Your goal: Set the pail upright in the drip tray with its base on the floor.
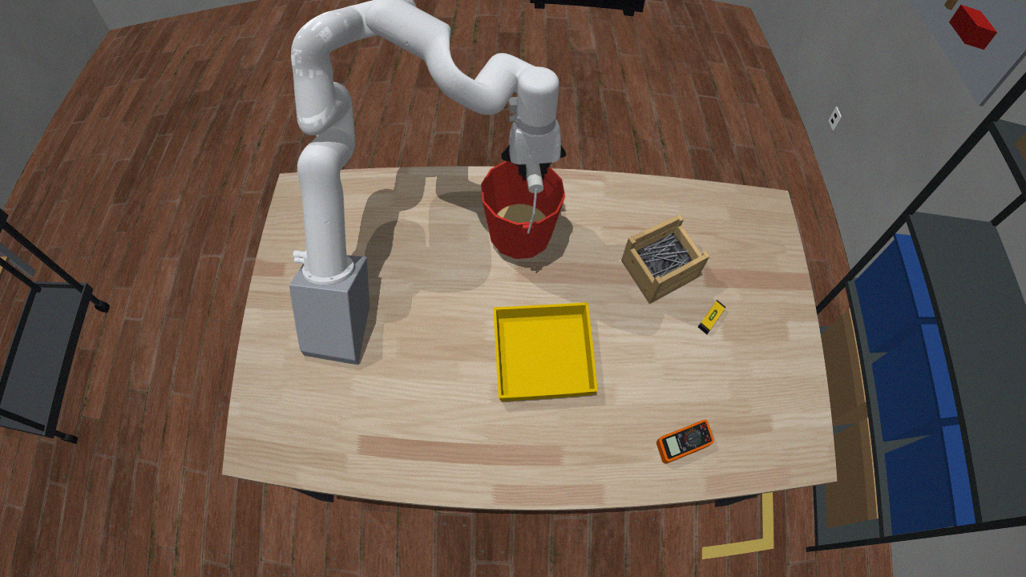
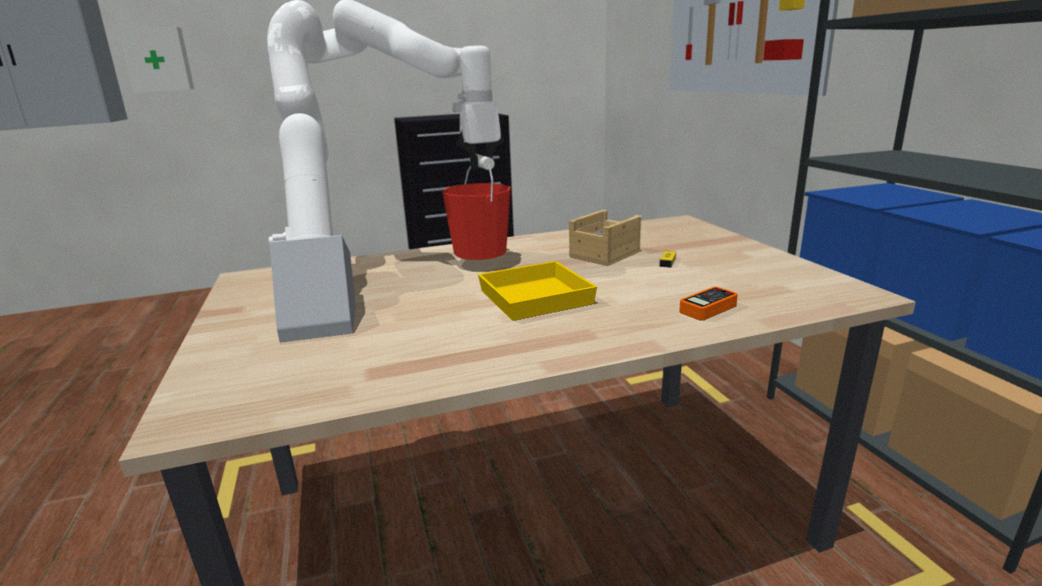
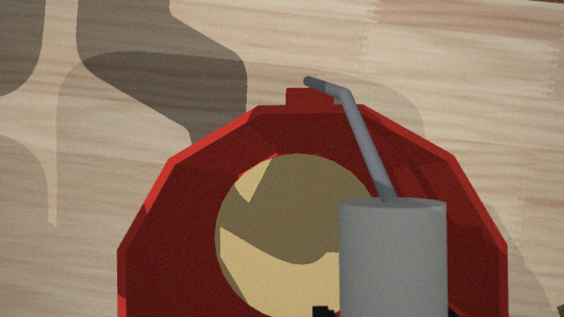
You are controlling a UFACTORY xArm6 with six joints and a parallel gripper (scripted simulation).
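The red pail point(image 1: 523, 212) hangs upright from its grey wire handle, whose white grip point(image 1: 534, 178) is between my fingers. My gripper point(image 2: 480, 161) is shut on that handle grip and holds the pail point(image 2: 477, 220) a little above the table near its far edge. In the wrist view I look down into the pail point(image 3: 308, 211), with the handle grip point(image 3: 392, 255) close to the lens and the wire point(image 3: 352, 128) running to the far rim. The yellow drip tray point(image 1: 545, 350) lies flat and empty on the table, nearer the front than the pail; it also shows in the exterior view point(image 2: 536, 288).
A wooden crate of nails point(image 1: 664, 256) stands right of the pail. A small yellow level point(image 1: 711, 316) lies right of the tray. An orange multimeter point(image 1: 684, 440) lies at the front right. My arm's grey base point(image 1: 329, 308) stands at the left.
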